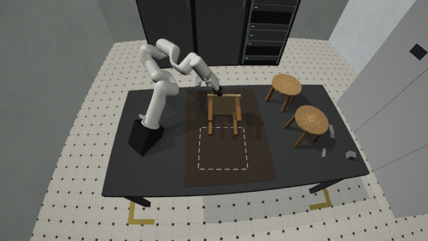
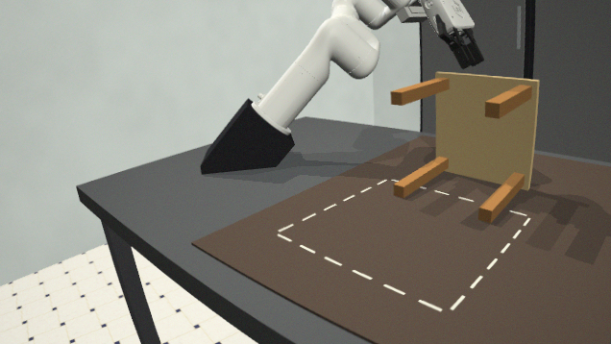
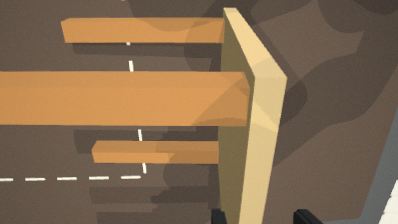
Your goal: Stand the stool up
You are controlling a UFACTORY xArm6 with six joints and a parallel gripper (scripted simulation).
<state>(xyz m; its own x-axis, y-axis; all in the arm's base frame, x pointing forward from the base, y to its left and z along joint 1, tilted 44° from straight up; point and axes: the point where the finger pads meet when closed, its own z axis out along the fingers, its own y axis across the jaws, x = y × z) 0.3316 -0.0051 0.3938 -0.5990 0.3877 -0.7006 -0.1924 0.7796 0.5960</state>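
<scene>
The stool (image 1: 224,111) lies on its side on the brown mat, its square tan seat on edge and its four orange legs pointing toward the dashed rectangle (image 1: 223,148). In the exterior view the seat (image 2: 485,130) stands just behind the rectangle's far edge (image 2: 403,240), and the two lower legs reach over the dashed line. My gripper (image 2: 470,60) hangs just above the seat's top edge near its left corner, partly open and apart from it. In the wrist view the fingertips straddle the seat's thin edge (image 3: 255,125) without touching it.
Two round wooden stools (image 1: 286,85) (image 1: 311,118) stand upright at the table's right side. Small grey blocks (image 1: 332,131) (image 1: 324,153) (image 1: 350,155) lie near the right edge. The arm's black base (image 1: 145,136) sits at the left. Dark cabinets stand behind the table.
</scene>
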